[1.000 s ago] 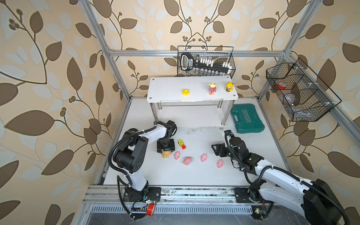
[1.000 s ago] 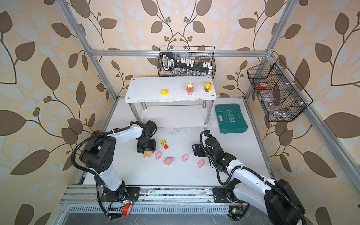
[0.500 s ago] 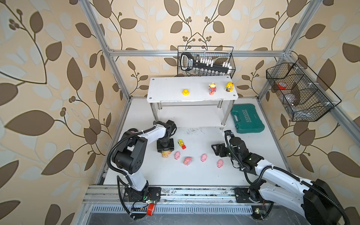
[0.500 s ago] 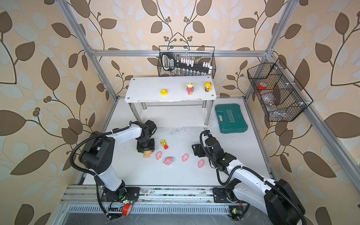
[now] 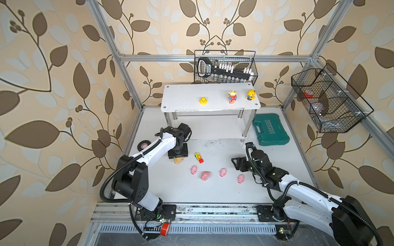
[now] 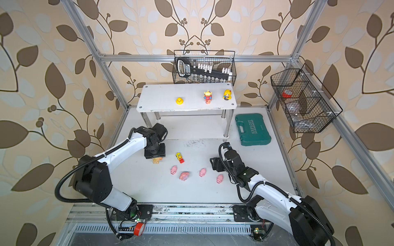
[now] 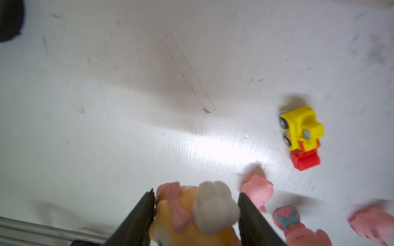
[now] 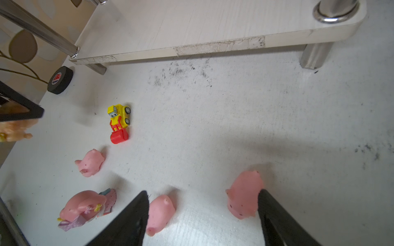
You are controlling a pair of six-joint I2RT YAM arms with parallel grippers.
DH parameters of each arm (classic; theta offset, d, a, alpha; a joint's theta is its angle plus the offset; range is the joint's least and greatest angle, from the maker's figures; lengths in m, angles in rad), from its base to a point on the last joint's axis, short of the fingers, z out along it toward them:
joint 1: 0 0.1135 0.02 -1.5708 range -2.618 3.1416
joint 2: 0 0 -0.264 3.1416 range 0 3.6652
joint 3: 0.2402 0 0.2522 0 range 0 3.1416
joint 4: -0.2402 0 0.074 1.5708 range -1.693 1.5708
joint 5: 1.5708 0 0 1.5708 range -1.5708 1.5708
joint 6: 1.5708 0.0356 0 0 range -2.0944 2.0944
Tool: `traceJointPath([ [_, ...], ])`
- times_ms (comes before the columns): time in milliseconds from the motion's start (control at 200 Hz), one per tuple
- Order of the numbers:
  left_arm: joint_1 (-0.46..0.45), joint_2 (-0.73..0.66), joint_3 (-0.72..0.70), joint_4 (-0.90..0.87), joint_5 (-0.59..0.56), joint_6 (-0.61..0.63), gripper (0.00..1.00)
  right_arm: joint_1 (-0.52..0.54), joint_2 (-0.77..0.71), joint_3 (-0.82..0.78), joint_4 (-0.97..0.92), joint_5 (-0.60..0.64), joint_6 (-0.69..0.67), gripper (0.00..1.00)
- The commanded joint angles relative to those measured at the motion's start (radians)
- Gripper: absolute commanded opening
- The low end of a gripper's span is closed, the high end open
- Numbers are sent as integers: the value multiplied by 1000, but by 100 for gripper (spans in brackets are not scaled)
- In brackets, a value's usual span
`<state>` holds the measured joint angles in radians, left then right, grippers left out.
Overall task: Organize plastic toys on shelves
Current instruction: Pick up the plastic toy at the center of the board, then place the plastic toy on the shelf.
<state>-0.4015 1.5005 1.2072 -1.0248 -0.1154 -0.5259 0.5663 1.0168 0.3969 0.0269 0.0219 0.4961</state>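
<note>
Entry: left gripper (image 7: 195,193) points straight down over the orange animal (image 7: 191,217), at the bottom centre of the left wrist view. One jaw lies against the pink-bow side and the other against the white tuft, so I read the jaws as closed across the toy's narrow width, with its length running back between them. I cannot tell whether the toy has left the table. In a top view the shelves (image 5: 185,100) lie toward the top of the frame from this gripper and a little to the right. The lower board (image 5: 213,127) begins just above the left wrist. The upper board carries the yellow duck (image 5: 203,100) at mid-board, with the alien (image 5: 232,97) and the yellow doll (image 5: 251,94) toward its right end, and its left end is bare. My judgement is that the carry goes up-frame and slightly right, and that the left arm is the nearer one for it. The right gripper (image 8: 203,191) sits at middle right of the top views with its jaws spread wide, holding nothing. One piglet (image 8: 245,193) lies just beside one of its jaws and another piglet (image 8: 160,213) just beside the other, both on the table.
</note>
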Motion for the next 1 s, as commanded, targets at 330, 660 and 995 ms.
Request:
traceJointPath([
  [330, -43, -324, 311, -173, -48, 19, 38, -5, 7, 18, 2, -3, -16, 78],
  [660, -45, -194, 750, -211, -135, 95, 37, -4, 15, 22, 1, -8, -18, 78],
  [995, -45, 60, 984, 5, -398, 196, 37, -4, 12, 17, 6, -10, -17, 78],
])
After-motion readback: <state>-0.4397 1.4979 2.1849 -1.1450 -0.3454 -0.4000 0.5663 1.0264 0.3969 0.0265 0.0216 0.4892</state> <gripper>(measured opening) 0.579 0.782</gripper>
